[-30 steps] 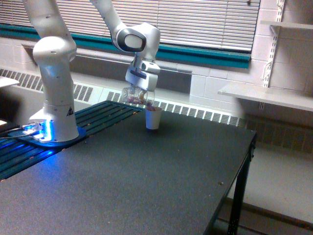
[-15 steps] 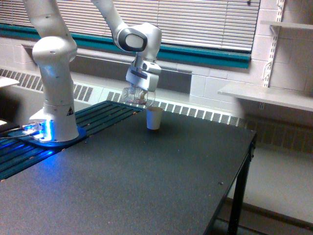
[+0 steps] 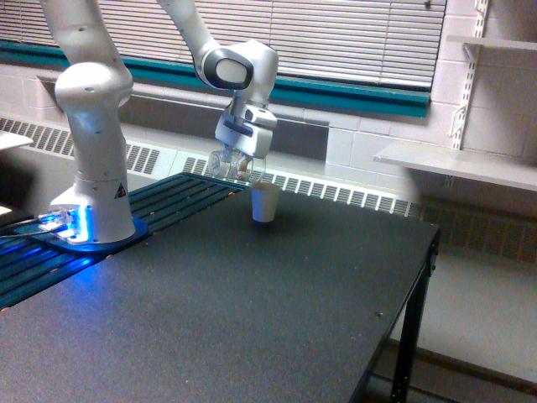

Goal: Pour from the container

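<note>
My gripper (image 3: 238, 158) hangs over the far part of the black table (image 3: 252, 311), shut on the container (image 3: 232, 164), a small clear plastic cup. The cup lies tilted on its side, its mouth toward the exterior view's right, just above and left of a white paper cup (image 3: 265, 202). The paper cup stands upright on the table. The clear cup looks empty.
The arm's white base (image 3: 92, 193) stands at the exterior view's left on a blue-lit plate. A radiator grille (image 3: 336, 191) and window blinds (image 3: 336, 34) run behind the table. A white shelf (image 3: 457, 164) juts out at the right. The table's right edge drops to the floor.
The gripper has hardly moved and still holds the clear cup by the paper cup's rim. The reddish bits seen spilling at the mouth a second ago no longer show there.
</note>
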You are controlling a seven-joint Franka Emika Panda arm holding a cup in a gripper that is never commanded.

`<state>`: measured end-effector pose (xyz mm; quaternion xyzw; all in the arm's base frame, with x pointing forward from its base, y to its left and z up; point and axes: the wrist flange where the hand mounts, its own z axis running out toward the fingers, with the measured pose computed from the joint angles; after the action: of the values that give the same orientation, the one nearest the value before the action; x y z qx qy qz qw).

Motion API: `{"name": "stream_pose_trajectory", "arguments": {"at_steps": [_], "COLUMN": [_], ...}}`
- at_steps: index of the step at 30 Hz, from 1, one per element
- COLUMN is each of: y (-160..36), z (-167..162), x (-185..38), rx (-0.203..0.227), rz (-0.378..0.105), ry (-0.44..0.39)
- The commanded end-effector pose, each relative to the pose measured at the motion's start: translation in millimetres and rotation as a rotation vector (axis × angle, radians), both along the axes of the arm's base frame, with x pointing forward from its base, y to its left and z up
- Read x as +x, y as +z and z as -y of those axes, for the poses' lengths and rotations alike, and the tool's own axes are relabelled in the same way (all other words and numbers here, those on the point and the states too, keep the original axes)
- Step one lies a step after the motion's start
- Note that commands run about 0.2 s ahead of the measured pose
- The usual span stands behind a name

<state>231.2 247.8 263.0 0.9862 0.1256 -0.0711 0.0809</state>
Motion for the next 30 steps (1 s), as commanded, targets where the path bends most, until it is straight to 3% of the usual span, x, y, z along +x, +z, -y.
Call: {"name": "stream_pose_trajectory", "arguments": {"at_steps": [1,15,30], "y": [0.1,5.5,15.5], "z": [-1,-1,-7], "x": [-1,6,22], "rx": [-0.004,-0.005,0.024], "rz": [-0.011,0.006,0.071], "ry": [0.020,0.019,0.007]}}
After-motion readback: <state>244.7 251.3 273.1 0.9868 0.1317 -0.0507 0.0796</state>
